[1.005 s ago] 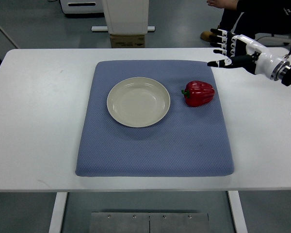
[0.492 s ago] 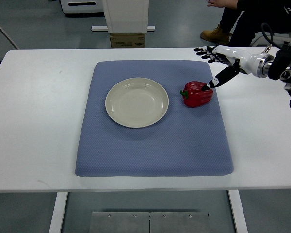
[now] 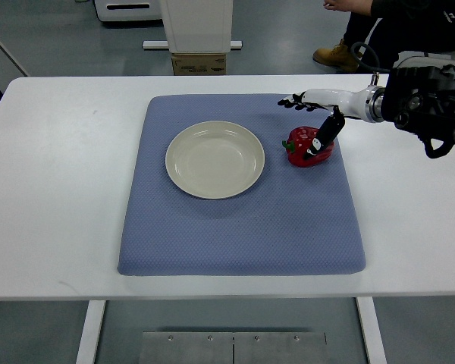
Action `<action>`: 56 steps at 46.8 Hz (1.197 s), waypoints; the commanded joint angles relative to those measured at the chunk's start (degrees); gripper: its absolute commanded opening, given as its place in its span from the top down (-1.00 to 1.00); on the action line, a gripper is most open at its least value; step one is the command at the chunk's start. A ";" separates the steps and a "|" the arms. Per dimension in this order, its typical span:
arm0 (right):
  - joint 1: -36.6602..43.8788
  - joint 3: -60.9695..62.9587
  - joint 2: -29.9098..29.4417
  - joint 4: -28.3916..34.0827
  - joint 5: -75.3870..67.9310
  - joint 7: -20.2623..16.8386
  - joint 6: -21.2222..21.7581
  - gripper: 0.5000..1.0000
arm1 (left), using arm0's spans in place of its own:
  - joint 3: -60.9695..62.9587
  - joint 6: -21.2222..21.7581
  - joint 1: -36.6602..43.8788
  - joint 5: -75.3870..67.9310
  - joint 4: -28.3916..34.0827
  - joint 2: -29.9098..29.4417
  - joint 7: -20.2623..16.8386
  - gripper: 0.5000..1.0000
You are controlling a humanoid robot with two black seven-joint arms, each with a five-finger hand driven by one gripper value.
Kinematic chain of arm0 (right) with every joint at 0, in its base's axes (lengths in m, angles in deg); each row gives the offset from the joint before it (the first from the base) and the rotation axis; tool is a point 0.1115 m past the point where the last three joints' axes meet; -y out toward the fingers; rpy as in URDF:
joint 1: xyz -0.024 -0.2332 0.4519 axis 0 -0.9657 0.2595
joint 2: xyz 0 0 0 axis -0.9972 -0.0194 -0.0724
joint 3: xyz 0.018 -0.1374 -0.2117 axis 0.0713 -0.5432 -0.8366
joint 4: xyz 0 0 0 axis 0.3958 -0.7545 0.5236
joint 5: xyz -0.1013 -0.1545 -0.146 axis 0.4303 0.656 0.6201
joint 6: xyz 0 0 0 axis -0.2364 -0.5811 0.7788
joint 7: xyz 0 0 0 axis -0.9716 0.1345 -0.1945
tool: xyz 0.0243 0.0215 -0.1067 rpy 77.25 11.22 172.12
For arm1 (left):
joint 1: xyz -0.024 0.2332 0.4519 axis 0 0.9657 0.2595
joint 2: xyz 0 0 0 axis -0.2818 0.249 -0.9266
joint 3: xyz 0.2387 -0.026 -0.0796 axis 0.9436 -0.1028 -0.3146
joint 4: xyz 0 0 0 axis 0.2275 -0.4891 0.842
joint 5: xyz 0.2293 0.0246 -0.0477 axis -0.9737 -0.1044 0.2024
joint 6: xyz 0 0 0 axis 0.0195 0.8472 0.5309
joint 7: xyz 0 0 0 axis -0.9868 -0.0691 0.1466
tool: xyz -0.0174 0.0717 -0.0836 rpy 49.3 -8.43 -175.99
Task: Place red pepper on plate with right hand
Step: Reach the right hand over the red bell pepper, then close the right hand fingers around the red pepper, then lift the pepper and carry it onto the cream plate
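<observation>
Red pepper [image 3: 306,147] lies on the blue mat [image 3: 243,227], just right of the plate [image 3: 214,159] and apart from it, stem end toward the plate. We note the right hand [image 3: 312,114] directly over it, arm entering from the right edge: fingers spread flat beyond the pepper's far side, black thumb angled down onto the pepper's top right. Whether the thumb presses or merely touches, we cannot tell; nothing is gripped.

Plate: cream, round, bare, sitting left of centre on the mat. Mat: padded, textured, rounded corners, covering the middle of a white table [image 3: 61,189].

Beyond the far table edge we see grey floor, a white pedestal [image 3: 197,26] with a cardboard box [image 3: 199,64] at its base, and a seated person's tan boot [image 3: 335,54] at upper right. Below the near edge, white table legs and a metal plate [image 3: 231,347] with screws.
</observation>
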 commanded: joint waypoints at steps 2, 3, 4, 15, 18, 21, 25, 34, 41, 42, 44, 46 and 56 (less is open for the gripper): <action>0.35 -0.85 -1.40 -0.64 -0.14 -2.51 -1.02 -0.77 | 0.00 0.00 0.00 0.00 0.00 0.00 -0.01 -1.00; 0.35 -1.12 -1.75 -0.72 -0.14 -2.78 -1.19 -0.76 | 0.00 0.00 0.00 0.00 0.00 0.00 -0.01 -1.00; 0.35 -1.47 -2.01 -0.81 -0.14 -2.95 -1.19 -0.75 | 0.00 0.00 0.00 0.00 0.00 0.00 -0.01 -1.00; 0.08 -3.84 -4.30 -2.31 -0.32 -3.39 -1.81 -0.66 | 0.00 0.00 0.00 0.00 0.00 0.00 -0.01 -1.00; -0.18 -4.28 -4.83 -2.57 -0.32 -4.18 -2.60 -0.66 | 0.00 0.00 0.00 0.00 0.00 0.00 -0.01 -1.00; -0.18 -5.51 -5.18 -3.53 -0.32 -4.36 -3.13 -0.66 | 0.00 0.00 0.00 0.00 0.00 0.00 -0.01 -1.00; -0.36 -6.83 -6.06 -4.59 -0.32 -4.36 -3.30 -0.66 | 0.00 0.00 0.00 0.00 0.00 0.00 -0.01 -1.00; -0.88 -8.15 -6.59 -6.00 -0.32 -4.10 -3.30 -0.66 | 0.00 0.00 0.00 0.00 0.00 0.00 -0.01 -1.00; -0.97 -8.33 -6.59 -5.91 -0.23 -4.01 -3.30 -0.66 | 0.00 0.00 0.00 0.00 0.00 0.00 -0.01 -1.00; -0.97 -8.42 -6.59 -6.00 -0.23 -4.10 -3.22 -0.66 | 0.00 0.00 0.00 0.00 0.00 0.00 -0.01 -1.00; -1.06 -8.85 -6.59 -5.91 -0.23 -4.10 -3.30 -0.66 | 0.00 0.00 0.00 0.00 0.00 0.00 -0.01 -1.00; -1.41 -9.21 -6.85 -5.91 -0.23 -4.19 -3.30 -0.66 | 0.00 0.00 0.00 0.00 0.00 0.00 -0.01 -1.00; -2.73 -9.21 -7.55 -6.00 -0.32 -4.36 -3.30 -0.64 | 0.00 0.00 0.00 0.00 0.00 0.00 -0.01 -1.00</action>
